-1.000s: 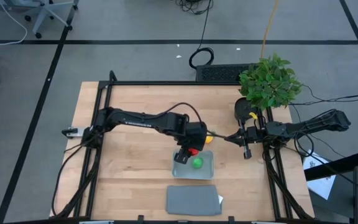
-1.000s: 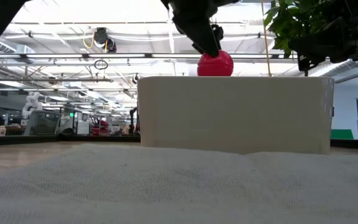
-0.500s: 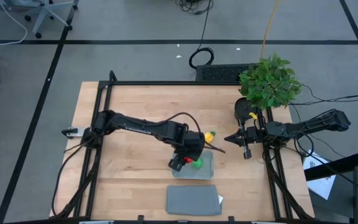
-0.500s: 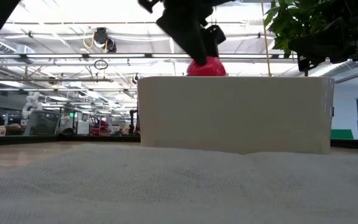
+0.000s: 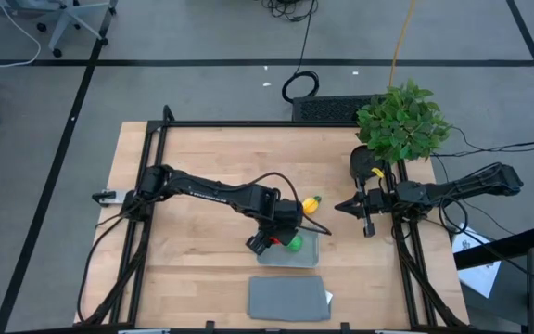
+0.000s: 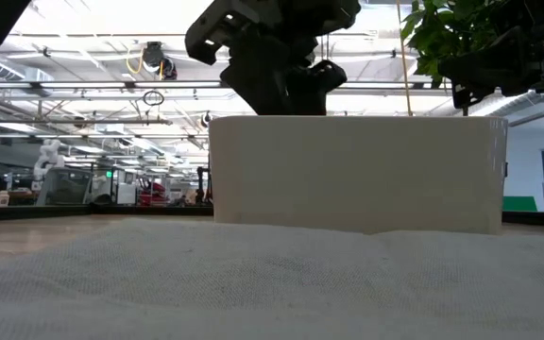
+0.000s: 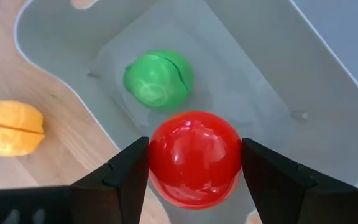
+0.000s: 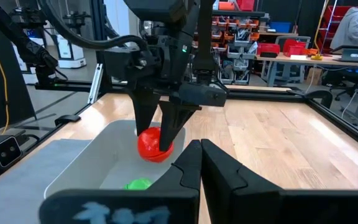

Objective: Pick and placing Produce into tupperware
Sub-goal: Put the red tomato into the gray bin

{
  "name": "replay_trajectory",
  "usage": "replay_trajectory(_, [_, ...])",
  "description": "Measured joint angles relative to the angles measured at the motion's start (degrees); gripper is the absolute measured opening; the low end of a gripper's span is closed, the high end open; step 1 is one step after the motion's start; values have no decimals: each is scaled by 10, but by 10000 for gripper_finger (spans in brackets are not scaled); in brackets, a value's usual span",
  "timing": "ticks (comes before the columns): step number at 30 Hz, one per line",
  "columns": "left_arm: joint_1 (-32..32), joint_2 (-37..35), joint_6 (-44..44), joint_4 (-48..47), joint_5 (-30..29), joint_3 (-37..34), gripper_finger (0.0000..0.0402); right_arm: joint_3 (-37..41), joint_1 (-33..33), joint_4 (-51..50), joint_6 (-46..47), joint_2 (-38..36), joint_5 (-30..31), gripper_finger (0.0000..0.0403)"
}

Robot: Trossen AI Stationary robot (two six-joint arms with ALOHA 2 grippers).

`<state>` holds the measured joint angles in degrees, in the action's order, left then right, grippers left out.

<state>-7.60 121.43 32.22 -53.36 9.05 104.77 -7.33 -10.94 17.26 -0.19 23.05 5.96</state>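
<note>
My left gripper [image 5: 265, 243] is shut on the red round piece [image 7: 194, 158], low inside the grey-blue tupperware [image 5: 306, 256]. The green round piece [image 7: 158, 79] rests on the tupperware's floor beside it. The yellow piece with the green tip [image 5: 313, 204] lies on the wood just past the tupperware's far rim. In the low view the tupperware's wall [image 6: 357, 170] hides the red piece, and only the left gripper's body [image 6: 272, 66] shows above it. My right gripper [image 5: 339, 207] waits shut to the right of the yellow piece, apart from it. My left gripper pinches the red round piece at its widest part [image 7: 157, 158] between its two fingers [image 7: 129, 171], one on each side. The fingers come from above, slanting down into the tupperware [image 8: 104, 155]. The piece [image 8: 154, 145] hangs at the fingertips, inside the walls, beside the green piece.
The flat grey cloth [image 5: 288, 299] lies near the table's near edge, below the tupperware. A leafy potted plant [image 5: 401, 121] stands at the far right corner. Bare wood stretches across the table's left half.
My left gripper has moved down and toward the table's near edge, tipping as it went, still shut on the red piece. The red piece has sunk from above the tupperware's rim to below it, out of sight in the low view.
</note>
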Motion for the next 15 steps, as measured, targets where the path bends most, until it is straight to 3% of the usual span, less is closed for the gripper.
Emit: replay_trajectory(15, [0, 1, 33, 34, 27, -35, 228, 0, 0, 0, 0, 0, 0, 0])
